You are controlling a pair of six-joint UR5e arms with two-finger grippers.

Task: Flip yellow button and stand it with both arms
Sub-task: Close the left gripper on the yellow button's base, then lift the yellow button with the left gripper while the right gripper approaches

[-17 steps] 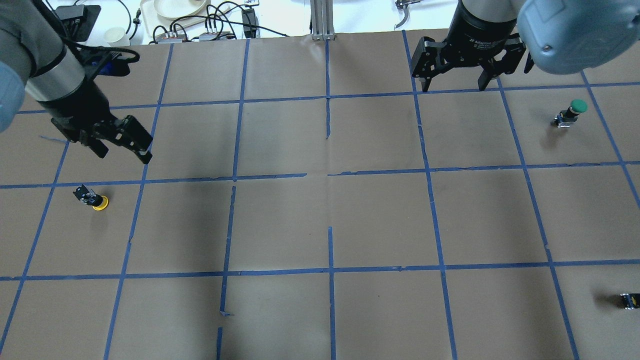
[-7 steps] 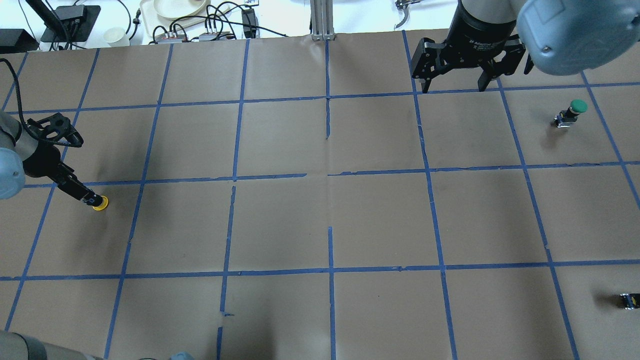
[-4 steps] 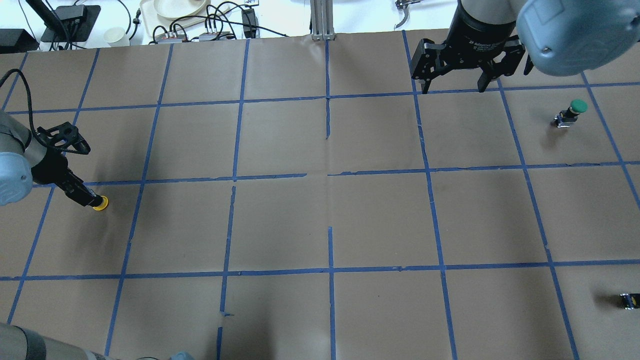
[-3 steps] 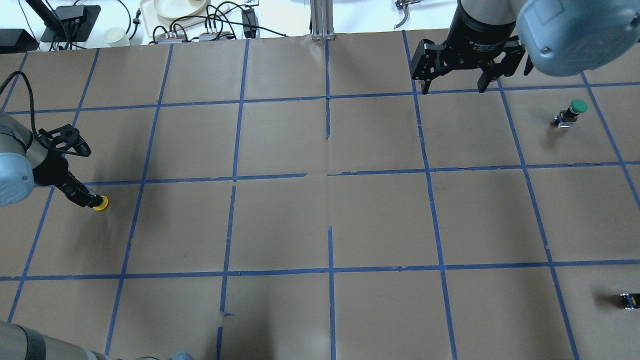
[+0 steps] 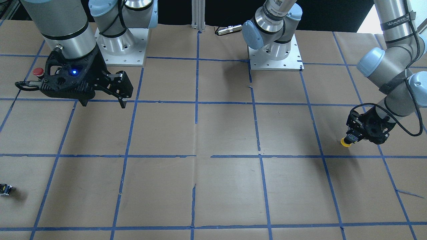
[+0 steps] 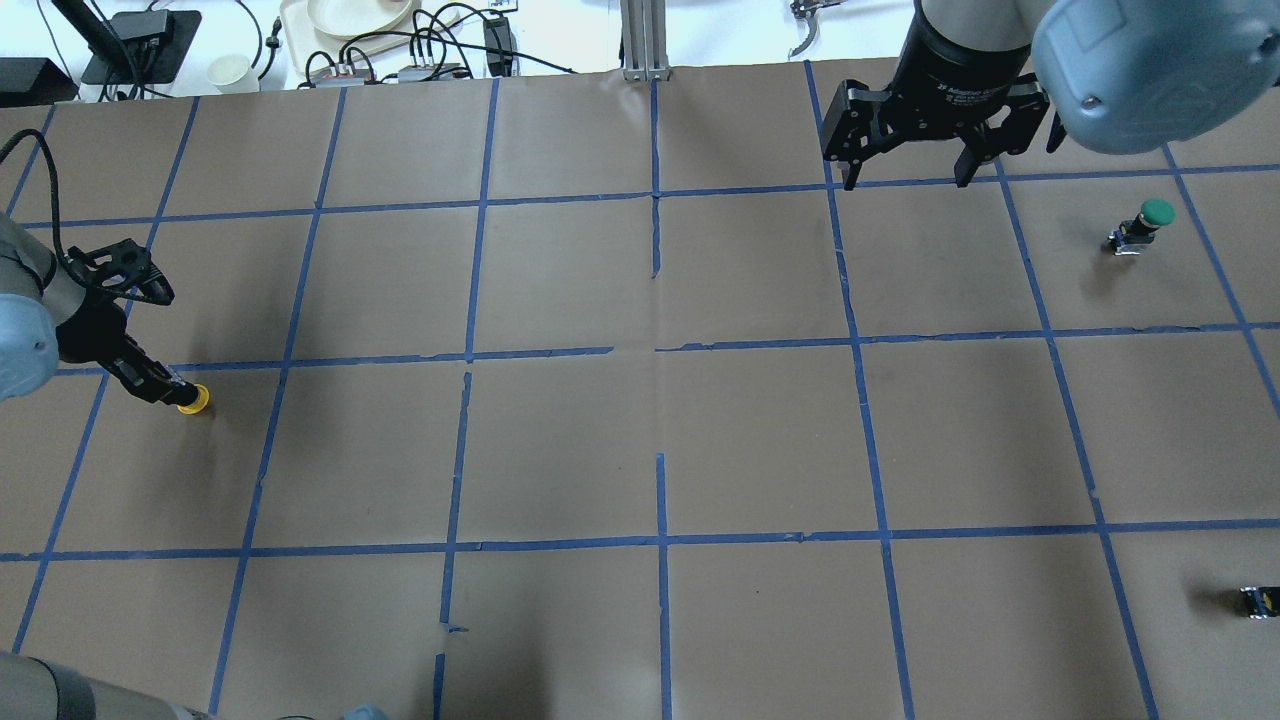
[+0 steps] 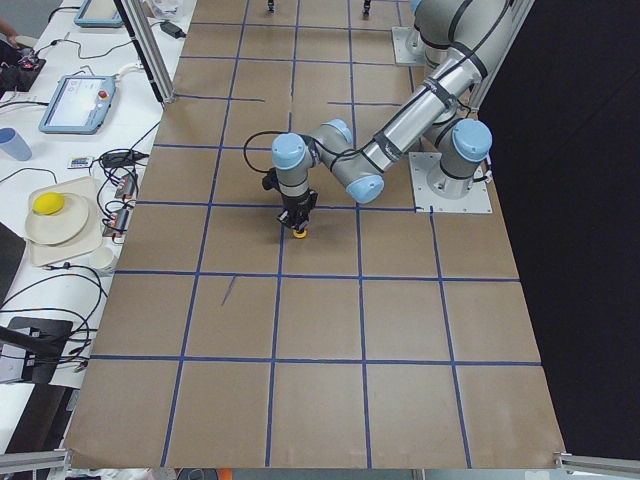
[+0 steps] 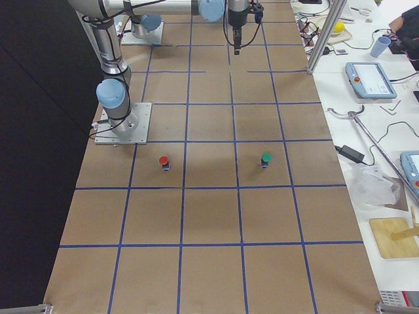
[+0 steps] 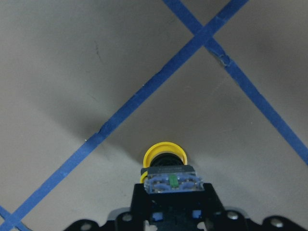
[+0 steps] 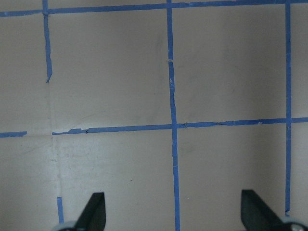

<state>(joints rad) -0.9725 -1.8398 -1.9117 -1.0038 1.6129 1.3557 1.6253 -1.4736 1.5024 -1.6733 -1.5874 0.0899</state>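
Observation:
The yellow button (image 6: 194,401) is at the table's left side, just below a blue tape line. My left gripper (image 6: 168,390) is shut on its black-grey body, with the yellow cap pointing down at the paper. The left wrist view shows the body (image 9: 171,180) between the fingers and the cap (image 9: 164,152) beyond it. The front view shows the cap (image 5: 346,143) under the left gripper (image 5: 353,137). I cannot tell whether the cap touches the paper. My right gripper (image 6: 905,178) is open and empty, hanging above the far right of the table, and shows in its wrist view (image 10: 174,216).
A green-capped button (image 6: 1146,222) stands at the far right. A red-capped button (image 5: 37,71) stands near the right arm's base. Its small dark body shows at the right edge of the top view. Blue tape lines grid the brown paper.
The left arm swung down to the yellow button and shut on its body. In the last moment the button shifted slightly up and left with the gripper. The right arm has hardly moved.

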